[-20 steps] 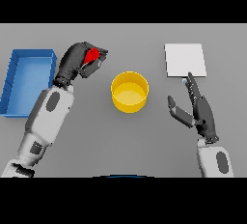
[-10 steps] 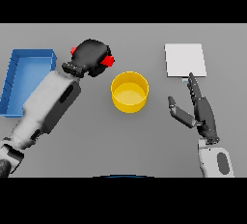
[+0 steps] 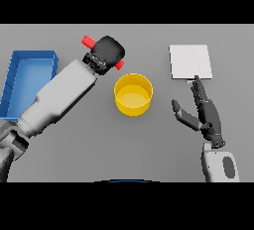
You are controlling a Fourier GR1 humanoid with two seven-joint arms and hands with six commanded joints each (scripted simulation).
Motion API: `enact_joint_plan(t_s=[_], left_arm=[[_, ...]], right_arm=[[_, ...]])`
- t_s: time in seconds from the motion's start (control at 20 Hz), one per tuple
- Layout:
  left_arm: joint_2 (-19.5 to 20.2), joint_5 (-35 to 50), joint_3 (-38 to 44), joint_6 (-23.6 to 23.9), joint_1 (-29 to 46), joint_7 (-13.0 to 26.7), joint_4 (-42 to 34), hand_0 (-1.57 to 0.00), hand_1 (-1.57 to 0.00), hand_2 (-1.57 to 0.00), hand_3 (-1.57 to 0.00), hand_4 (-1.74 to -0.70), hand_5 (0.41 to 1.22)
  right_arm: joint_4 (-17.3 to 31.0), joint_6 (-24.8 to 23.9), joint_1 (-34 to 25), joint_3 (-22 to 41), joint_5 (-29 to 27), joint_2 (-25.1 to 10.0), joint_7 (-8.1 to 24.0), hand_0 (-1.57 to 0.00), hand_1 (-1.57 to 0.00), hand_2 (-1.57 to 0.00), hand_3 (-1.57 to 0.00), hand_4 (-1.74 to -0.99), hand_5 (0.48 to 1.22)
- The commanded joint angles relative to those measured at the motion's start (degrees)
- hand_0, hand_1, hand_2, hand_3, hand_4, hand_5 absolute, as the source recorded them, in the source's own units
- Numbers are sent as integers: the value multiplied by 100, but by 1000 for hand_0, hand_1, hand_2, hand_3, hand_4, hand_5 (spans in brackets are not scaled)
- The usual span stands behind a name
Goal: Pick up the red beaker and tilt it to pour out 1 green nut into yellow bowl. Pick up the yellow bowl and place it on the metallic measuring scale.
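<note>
Head view: grey table (image 3: 74,159); left hand (image 3: 108,53) clenches red beaker (image 3: 89,41); right hand (image 3: 206,117) relaxed.

red beaker (image 3: 89,41) mostly hidden by left hand (image 3: 109,51) — nut perhaps inside, unseen

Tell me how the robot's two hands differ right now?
The left hand is curled round the red beaker, up beside the yellow bowl; the right hand is open, fingers straight, and holds nothing. The left hand sits farther from the robot; the right hand sits nearer, just below the metallic measuring scale. Both are dark, on white and grey arms.
</note>
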Motion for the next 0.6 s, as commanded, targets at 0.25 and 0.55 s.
enact_joint_plan(t_s=[0.25, 0.55], left_arm=[[-91, -624, -691, -167, -459, -315, 175, -1571, -1571, -1571, -1450, -1729, 1220], [-126, -1222, -1351, -145, -654, -444, 244, -1571, -1571, -1571, -1539, -1737, 1221]], right_arm=[[-35, -10, -5, -43, 5, -60, -71, 1, 1, 1, 1, -1297, 600], [46, -33, -62, -18, 66, -42, 8, 1, 1, 1, 1, -1287, 604]])
